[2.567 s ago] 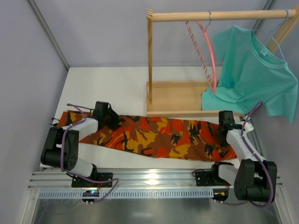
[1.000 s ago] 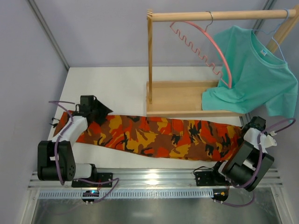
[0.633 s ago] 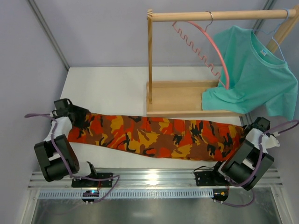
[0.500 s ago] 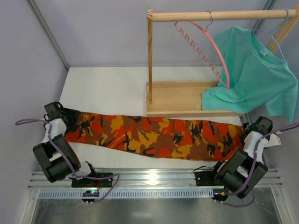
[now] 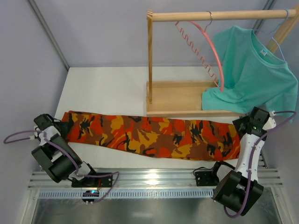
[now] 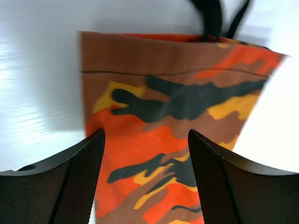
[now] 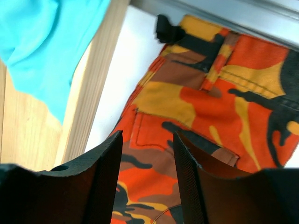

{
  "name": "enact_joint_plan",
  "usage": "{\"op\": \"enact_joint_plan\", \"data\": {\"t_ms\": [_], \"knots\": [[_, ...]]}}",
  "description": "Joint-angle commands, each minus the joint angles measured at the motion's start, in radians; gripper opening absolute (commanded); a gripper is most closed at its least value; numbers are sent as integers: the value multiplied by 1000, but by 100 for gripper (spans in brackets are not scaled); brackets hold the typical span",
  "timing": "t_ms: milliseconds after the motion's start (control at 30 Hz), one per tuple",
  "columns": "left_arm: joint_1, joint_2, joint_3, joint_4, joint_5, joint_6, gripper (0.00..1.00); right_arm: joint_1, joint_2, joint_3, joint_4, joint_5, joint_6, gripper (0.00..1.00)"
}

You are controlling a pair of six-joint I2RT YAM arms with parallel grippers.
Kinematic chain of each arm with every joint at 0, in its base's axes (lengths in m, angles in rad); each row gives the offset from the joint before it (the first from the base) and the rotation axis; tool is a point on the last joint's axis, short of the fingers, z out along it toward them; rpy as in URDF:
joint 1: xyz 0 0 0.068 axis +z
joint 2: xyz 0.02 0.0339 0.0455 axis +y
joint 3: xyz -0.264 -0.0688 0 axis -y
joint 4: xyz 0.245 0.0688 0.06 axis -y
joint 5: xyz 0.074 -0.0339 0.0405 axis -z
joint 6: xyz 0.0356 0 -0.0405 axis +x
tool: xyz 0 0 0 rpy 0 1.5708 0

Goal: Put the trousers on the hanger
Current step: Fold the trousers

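The camouflage trousers [image 5: 154, 135] lie stretched flat across the table, leg end at the left, waist at the right. The pink hanger [image 5: 212, 46] hangs bare from the wooden rail by its silver hook. My left gripper [image 5: 57, 125] sits just off the leg end. In the left wrist view it [image 6: 145, 135] is open above the hem of the trousers [image 6: 173, 102], with nothing between the fingers. My right gripper [image 5: 246, 125] hovers over the waist end. In the right wrist view it [image 7: 145, 135] is open over the pocket area of the trousers [image 7: 210, 93].
A wooden rack [image 5: 177, 98] with a flat base stands behind the trousers. A teal T-shirt [image 5: 252, 70] hangs on a light-blue hanger at the right, its hem on the base. The grey side walls stand close to both arms.
Both grippers have opened and let go of the trousers' ends. The left arm drew back to the left, and the right arm lifted. The pink hanger has kept swinging.
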Motion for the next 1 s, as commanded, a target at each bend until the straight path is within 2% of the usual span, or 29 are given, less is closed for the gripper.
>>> {"op": "enact_joint_plan", "data": {"t_ms": [0,133,267,567,767,967], "knots": [[61,9,-24,65,33,-20,73,48,-37,35,-15,-29,-27,51],[65,64,31,-7,-24,26,73,94,-72,18,6,-39,-15,54],[65,41,42,-32,-73,23,75,122,-63,17,16,-41,-15,54],[21,47,169,-202,-243,45,77,125,-52,9,43,-81,-32,54],[19,113,201,-214,-280,65,76,125,-57,10,45,-84,-44,54],[15,180,218,-148,-240,54,73,125,-71,15,40,-87,-61,54]]}}
